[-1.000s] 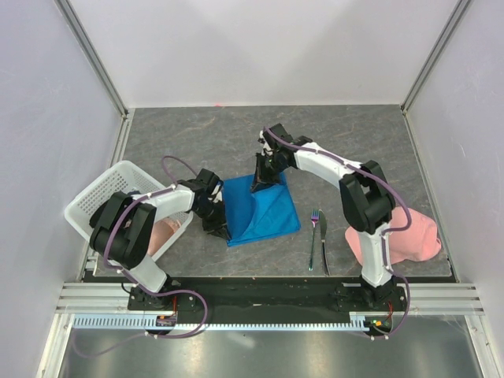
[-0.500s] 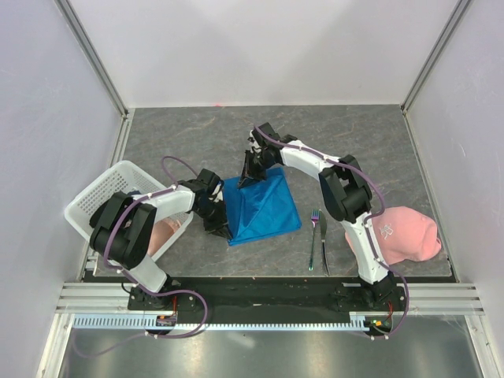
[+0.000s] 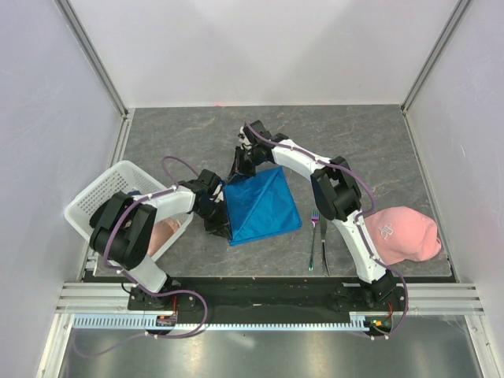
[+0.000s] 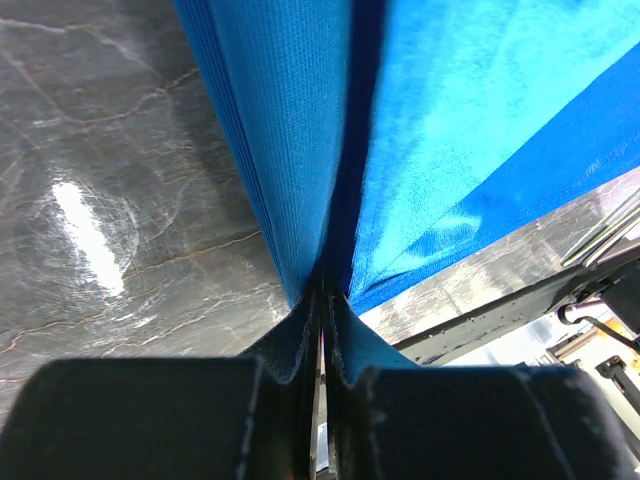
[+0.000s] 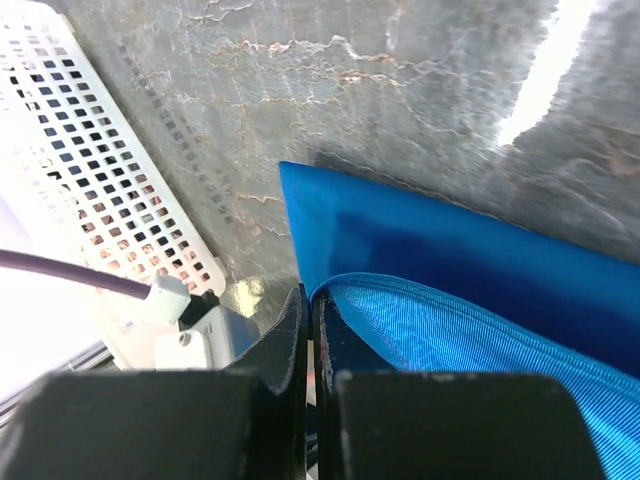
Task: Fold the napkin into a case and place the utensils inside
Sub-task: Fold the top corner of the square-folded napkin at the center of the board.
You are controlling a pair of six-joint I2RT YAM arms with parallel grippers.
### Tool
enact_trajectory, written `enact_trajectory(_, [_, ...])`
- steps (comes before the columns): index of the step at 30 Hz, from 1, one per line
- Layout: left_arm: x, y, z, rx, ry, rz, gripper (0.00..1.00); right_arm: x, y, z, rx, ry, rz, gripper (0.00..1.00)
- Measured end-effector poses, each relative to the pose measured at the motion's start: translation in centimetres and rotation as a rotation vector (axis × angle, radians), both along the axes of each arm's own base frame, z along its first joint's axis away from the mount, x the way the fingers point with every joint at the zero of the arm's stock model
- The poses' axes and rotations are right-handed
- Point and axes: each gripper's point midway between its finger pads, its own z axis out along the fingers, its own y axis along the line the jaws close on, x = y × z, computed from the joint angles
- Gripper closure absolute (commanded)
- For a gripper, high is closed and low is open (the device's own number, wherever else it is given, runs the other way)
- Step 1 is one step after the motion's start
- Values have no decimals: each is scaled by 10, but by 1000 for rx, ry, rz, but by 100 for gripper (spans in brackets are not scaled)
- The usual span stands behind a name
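At the 9 o'clock side of the counter [image 3: 370,134], just right of the white basket [image 3: 94,197], the left gripper [image 3: 220,229] stays clamped on the near-left corner of the napkin [image 3: 268,209], anchoring the cloth, which lies mid-counter. The right gripper [image 3: 239,168], jaws pressed together on the far corner, has carried that corner from above the cloth's middle toward 10 o'clock, so the raised flap now stretches taut over the lower layer; this looks like a fold under way, not yet finished. The fork [image 3: 313,236] and knife [image 3: 324,239] lie untouched at 4 o'clock from the napkin, side by side.
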Motion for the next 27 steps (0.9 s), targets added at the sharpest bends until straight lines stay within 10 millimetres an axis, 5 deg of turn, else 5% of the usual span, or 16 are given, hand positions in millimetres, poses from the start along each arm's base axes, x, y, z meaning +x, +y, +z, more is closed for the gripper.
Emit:
enact_trajectory(10, [0, -1, 0, -3, -12, 2, 92, -4, 11, -12, 8, 18, 24, 96])
enact_trajectory(13, [0, -1, 1, -2, -12, 5, 91, -1, 13, -14, 10, 18, 21, 85])
enact_trajectory(18, [0, 5, 5, 28, -18, 22, 73, 4, 11, -12, 13, 16, 9, 61])
enact_trajectory(24, [13, 9, 45, 55, -91, 46, 67, 11, -9, -9, -13, 13, -4, 40])
enact_trajectory(27, [26, 5, 75, 31, -165, 55, 74, 15, -31, 8, -24, -4, -19, 36])
